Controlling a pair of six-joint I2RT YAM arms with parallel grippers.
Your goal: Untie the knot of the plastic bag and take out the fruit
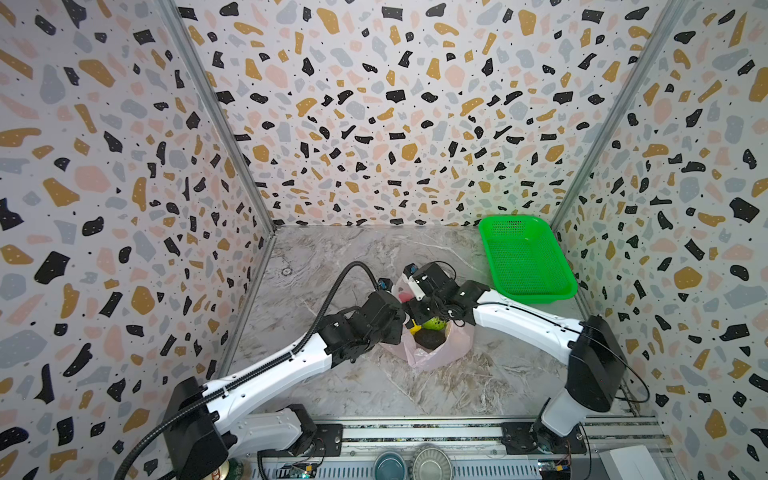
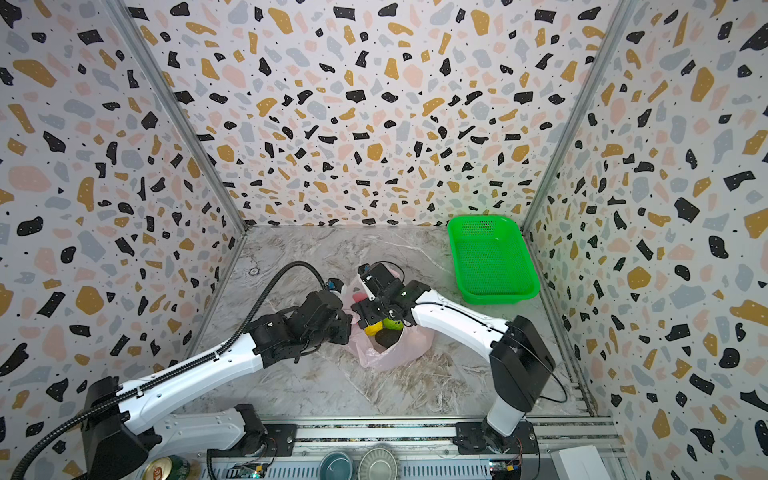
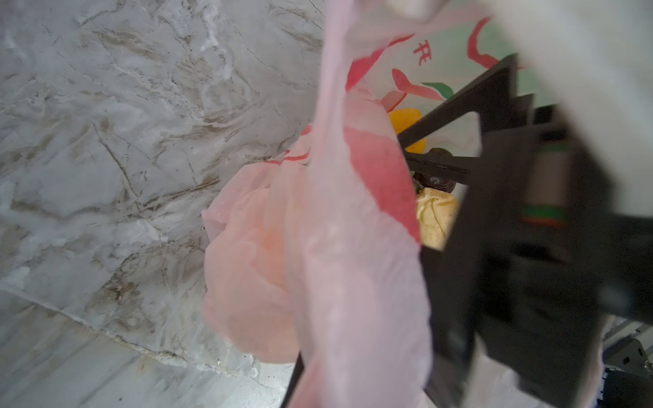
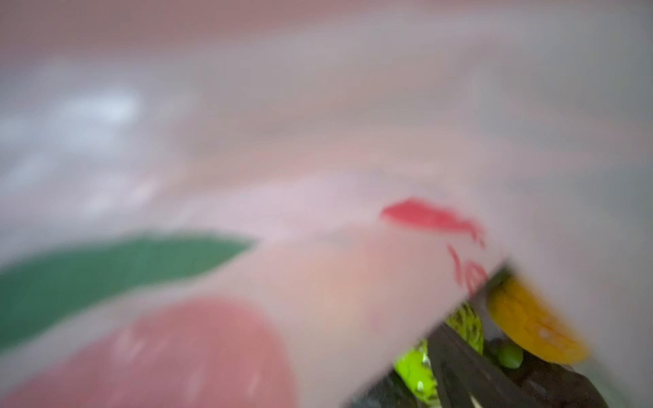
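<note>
Thin pink plastic bag (image 1: 436,353), marble desk (image 1: 353,257) centre: unknotted, small round fruit (image 1: 434,323) unremoved. Left gripper (image 1: 405,321) pinches its film; right gripper (image 3: 405,150) spread, empty.

Blurred plastic bag (image 4: 318,148) film fills the view, printed with a red mark (image 4: 424,215) and a green mark (image 4: 123,263). Beyond its edge show an orange fruit (image 4: 530,325) and a yellow-green fruit (image 4: 415,369).

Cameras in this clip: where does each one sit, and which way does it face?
Top views: high above the front rail, looking down; both arms, marble table, pink plastic bag, green basket.
Left wrist: beside the bag, facing its taut strip; right pincer shows.
Right wrist: pressed against bag film, blurred, facing fruit; own dark fingers show.
Both wrist views seem to share the orange fruit.
</note>
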